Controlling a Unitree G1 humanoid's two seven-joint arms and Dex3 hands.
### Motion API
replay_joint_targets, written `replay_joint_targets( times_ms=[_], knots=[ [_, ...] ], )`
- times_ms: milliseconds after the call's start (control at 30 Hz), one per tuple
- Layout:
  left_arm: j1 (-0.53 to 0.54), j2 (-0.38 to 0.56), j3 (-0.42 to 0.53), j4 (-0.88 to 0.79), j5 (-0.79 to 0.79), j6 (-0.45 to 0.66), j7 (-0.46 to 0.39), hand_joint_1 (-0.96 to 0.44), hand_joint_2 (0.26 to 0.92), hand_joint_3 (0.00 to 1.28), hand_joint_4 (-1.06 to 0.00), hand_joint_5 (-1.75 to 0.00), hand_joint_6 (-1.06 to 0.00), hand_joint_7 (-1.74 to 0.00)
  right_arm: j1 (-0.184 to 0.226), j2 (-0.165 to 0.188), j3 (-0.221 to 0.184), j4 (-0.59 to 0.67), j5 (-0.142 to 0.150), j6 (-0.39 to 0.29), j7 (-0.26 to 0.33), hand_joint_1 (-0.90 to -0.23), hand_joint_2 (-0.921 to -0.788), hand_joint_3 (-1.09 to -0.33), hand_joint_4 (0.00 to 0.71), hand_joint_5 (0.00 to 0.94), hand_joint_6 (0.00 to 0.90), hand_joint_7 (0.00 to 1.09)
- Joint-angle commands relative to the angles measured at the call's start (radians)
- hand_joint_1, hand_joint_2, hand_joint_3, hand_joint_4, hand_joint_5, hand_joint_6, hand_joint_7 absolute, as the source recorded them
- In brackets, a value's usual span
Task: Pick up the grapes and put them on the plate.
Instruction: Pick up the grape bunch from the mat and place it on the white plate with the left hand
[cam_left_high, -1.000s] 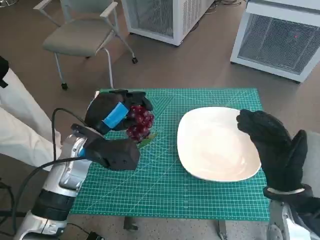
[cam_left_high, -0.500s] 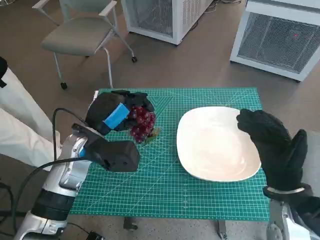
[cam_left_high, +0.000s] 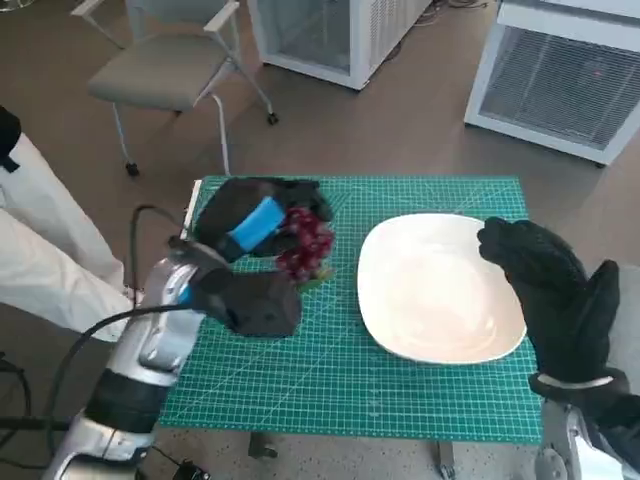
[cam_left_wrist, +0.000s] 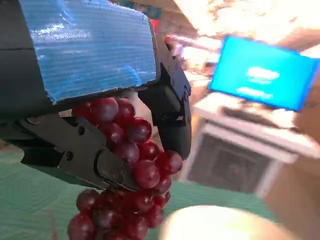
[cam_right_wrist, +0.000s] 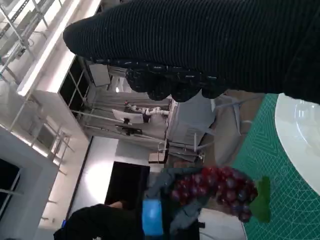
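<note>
L hand (cam_left_high: 255, 222) fingers clamp grapes (cam_left_high: 308, 245) | R hand (cam_left_high: 545, 285) spread, empty | green mat (cam_left_high: 340, 380) | chair (cam_left_high: 160, 70)

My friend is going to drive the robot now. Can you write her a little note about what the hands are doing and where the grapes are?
Left hand: holds the grapes over the green mat, just beside the plate.
Right hand: holds nothing, fingers apart, over the plate's far right edge.
Plate: white, nothing on it, on the right half of the mat.
Done: grapes picked up.
Left: carry them over the plate, set them down, let go.
</note>
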Motion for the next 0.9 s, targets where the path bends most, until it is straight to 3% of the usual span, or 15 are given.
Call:
replay_joint_targets(
  times_ms=[33, 533, 733, 900],
  knots=[
    [-0.125, -0.061, -0.031, -0.049, 0.012, -0.004, -0.017, 0.00, 0.898, 0.01, -0.80, -1.07, -0.74, -1.03, 0.017, -0.002, -0.001, 0.000, -0.008, 0.007, -0.007, -0.346, -0.921, -0.622, 0.389, 0.856, 0.212, 1.03],
    [-0.296, -0.202, -0.087, 0.172, 0.034, -0.085, 0.056, 0.00, 0.899, 0.03, -0.74, -1.16, -0.75, -1.00, 0.049, -0.001, -0.012, -0.038, 0.004, 0.020, -0.012, -0.347, -0.921, -0.622, 0.392, 0.854, 0.213, 1.03],
    [-0.336, -0.246, -0.105, 0.256, 0.037, -0.078, 0.062, 0.00, 0.888, 0.06, -0.67, -1.33, -0.83, -0.80, 0.061, -0.002, -0.017, -0.051, 0.008, 0.024, -0.017, -0.351, -0.921, -0.623, 0.392, 0.856, 0.213, 1.03],
    [-0.345, -0.288, -0.097, 0.312, 0.011, -0.069, 0.062, 0.00, 0.887, 0.06, -0.71, -1.17, -0.76, -1.00, 0.064, -0.002, -0.020, -0.052, 0.009, 0.024, -0.021, -0.352, -0.921, -0.624, 0.390, 0.858, 0.212, 1.03]
  ],
)
